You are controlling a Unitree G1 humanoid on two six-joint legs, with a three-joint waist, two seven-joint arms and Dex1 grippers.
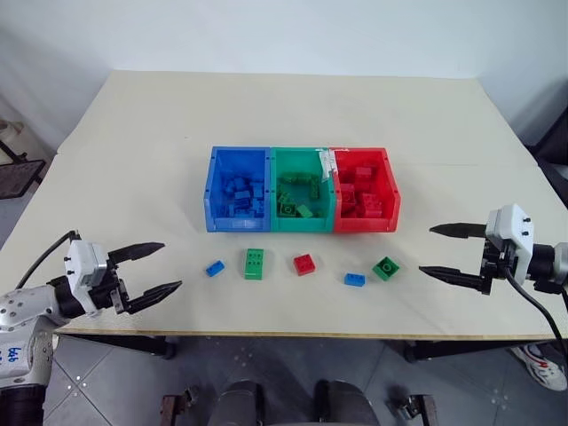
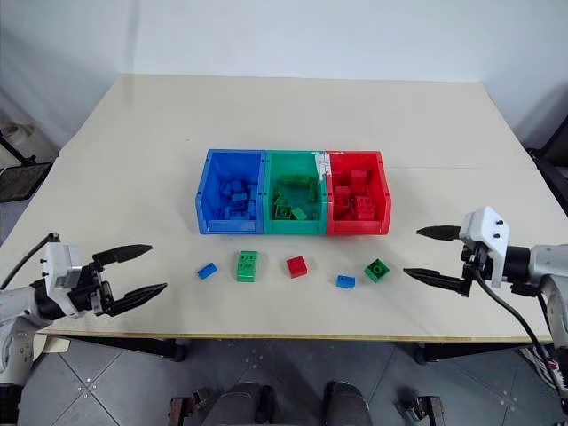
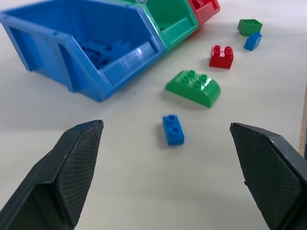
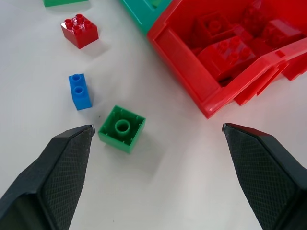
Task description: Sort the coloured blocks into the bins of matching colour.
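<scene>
Three joined bins stand mid-table: blue bin (image 1: 213,191), green bin (image 1: 274,191), red bin (image 1: 392,197), each holding several bricks of its own colour. In front of them lie loose blocks in a row: a small blue block (image 1: 214,268), a long green block (image 1: 254,264), a red block (image 1: 304,264), another blue block (image 1: 354,280) and a square green block (image 1: 385,268). My left gripper (image 1: 148,270) hovers open at the near left, pointing at the small blue block (image 3: 172,129). My right gripper (image 1: 444,252) is open at the near right, close to the square green block (image 4: 122,129).
The cream table (image 1: 293,115) has wide bare room behind and beside the bins. Its front edge (image 1: 293,335) runs just below the row of blocks. A dark stand (image 1: 18,169) is on the floor at the far left.
</scene>
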